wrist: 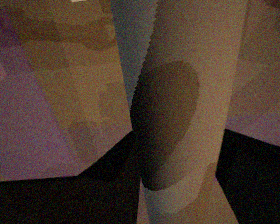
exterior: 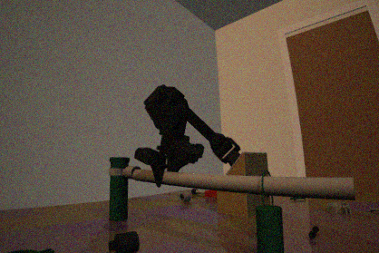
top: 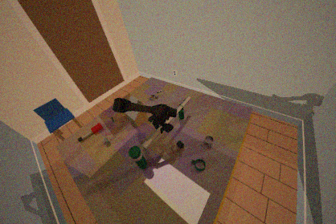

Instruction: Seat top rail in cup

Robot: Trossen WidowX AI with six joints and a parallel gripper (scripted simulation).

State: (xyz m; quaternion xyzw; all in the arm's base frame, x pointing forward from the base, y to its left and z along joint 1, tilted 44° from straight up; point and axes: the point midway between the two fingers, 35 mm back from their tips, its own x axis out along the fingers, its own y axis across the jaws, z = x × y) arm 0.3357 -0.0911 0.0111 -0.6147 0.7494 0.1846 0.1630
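The pale rail (top: 150, 139) (exterior: 218, 182) (wrist: 218, 75) runs through the thin loop cap (exterior: 263, 185) above the small green post (exterior: 269, 228) (top: 181, 113). Its other end is at the rail-end cup (exterior: 132, 171) beside the big green post (exterior: 119, 204) (top: 135, 152). How deep it sits in the cup is too dim to tell. The brace band (exterior: 117, 172) is up near the post cap. My gripper (exterior: 166, 177) (wrist: 169, 134) is shut on the rail near the cup, with a dark finger on each side. In the top view the arm partly hides the rail.
A wooden block (exterior: 257, 165) stands behind the rail. A dark cylindrical part (exterior: 124, 242) (top: 180, 144) lies near the big post. A green ring (top: 198, 165), a white sheet (top: 177, 190) and a red-headed tool (top: 96, 128) lie around. A blue chair (top: 54, 112) stands beyond.
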